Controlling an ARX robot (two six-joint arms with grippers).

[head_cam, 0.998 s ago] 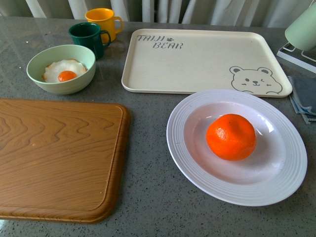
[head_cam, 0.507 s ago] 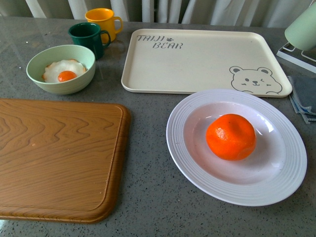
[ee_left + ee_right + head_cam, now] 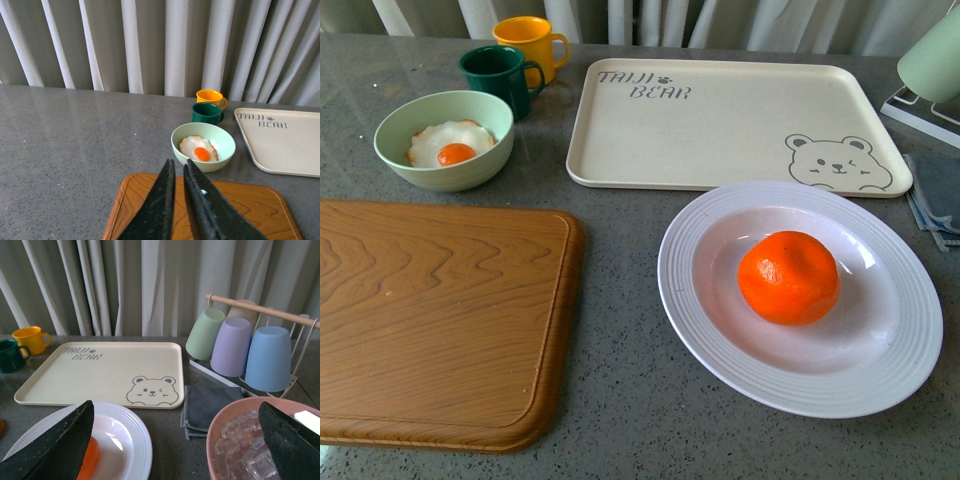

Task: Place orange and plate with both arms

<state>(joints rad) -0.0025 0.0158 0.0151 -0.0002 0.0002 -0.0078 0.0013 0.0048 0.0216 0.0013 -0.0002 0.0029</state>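
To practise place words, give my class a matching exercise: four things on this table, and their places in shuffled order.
1 bright orange round fruit
2 fried egg
3 winking bear drawing
4 yellow mug

A in the pale green bowl
B on the cream rectangular tray
C in the white ridged plate
D behind the dark green mug

Pairs: 1-C, 2-A, 3-B, 4-D

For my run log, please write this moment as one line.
orange: in plate | plate: on table, near tray | left gripper: shut, empty | right gripper: open, empty
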